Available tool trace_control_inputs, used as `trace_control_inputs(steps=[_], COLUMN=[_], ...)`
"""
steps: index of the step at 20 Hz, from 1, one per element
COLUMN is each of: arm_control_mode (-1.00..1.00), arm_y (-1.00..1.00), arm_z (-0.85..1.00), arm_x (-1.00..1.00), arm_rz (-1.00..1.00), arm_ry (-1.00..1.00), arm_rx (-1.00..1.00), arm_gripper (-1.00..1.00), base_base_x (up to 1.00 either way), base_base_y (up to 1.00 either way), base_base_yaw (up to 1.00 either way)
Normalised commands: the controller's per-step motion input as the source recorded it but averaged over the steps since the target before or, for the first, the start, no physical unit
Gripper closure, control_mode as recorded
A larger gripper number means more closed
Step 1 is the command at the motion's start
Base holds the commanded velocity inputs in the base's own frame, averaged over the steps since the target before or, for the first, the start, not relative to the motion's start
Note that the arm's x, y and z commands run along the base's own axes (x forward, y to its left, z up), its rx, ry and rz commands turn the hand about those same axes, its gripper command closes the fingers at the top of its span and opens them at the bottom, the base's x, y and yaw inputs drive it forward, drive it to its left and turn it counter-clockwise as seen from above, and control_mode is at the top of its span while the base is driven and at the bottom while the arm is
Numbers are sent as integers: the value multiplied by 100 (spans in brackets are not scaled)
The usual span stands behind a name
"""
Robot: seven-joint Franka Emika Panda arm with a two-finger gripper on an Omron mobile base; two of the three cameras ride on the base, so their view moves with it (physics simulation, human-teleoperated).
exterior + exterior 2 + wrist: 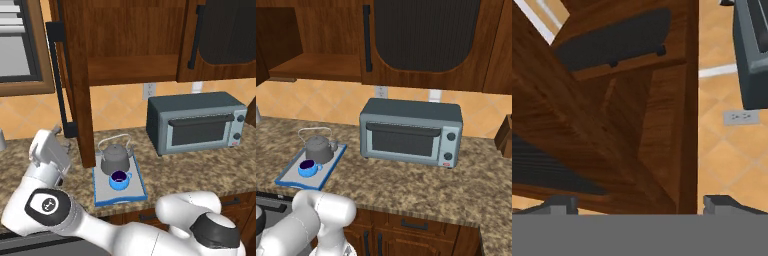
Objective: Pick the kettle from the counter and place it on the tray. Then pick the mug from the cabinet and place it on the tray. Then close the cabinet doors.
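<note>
Both carrying steps look finished: the kettle stands on the tray, at the end nearer the wall, and the mug sits on the same tray just in front of the kettle, close to it or touching. The tray lies on the table, just beside the toaster oven on the side away from its knobs. What remains, by my reading, is shutting the left cabinet door. The left door of the cabinet stands swung out over the table above the tray, edge-on in the left base view with its long black bar handle on the outer face; the shelf behind it is bare. The right door, above the toaster oven, looks shut. The arm is folded low, its hand raised beside the open left door on the side away from the tray. The fingers stand wide apart and hold nothing; the hand view looks up at brown wood and a black panel close by, so a push on that door seems the likely next step.
</note>
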Motion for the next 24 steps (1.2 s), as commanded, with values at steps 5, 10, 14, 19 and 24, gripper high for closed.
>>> trace_control_inputs(steps=[5,10,14,19,24], arm_control_mode=[-100,-100,-100,-100,-100], arm_y=[-10,-29,-65,-74,-78], arm_z=[43,33,22,18,15], arm_x=[-31,-26,-17,-8,2], arm_rz=[-4,-14,-16,-9,-2], arm_ry=[0,1,3,4,5], arm_rx=[0,0,1,2,1], arm_gripper=[-100,-100,-100,-100,-100], base_base_x=[0,0,0,0,0], base_base_y=[0,0,0,0,0], base_base_yaw=[0,0,0,0,0])
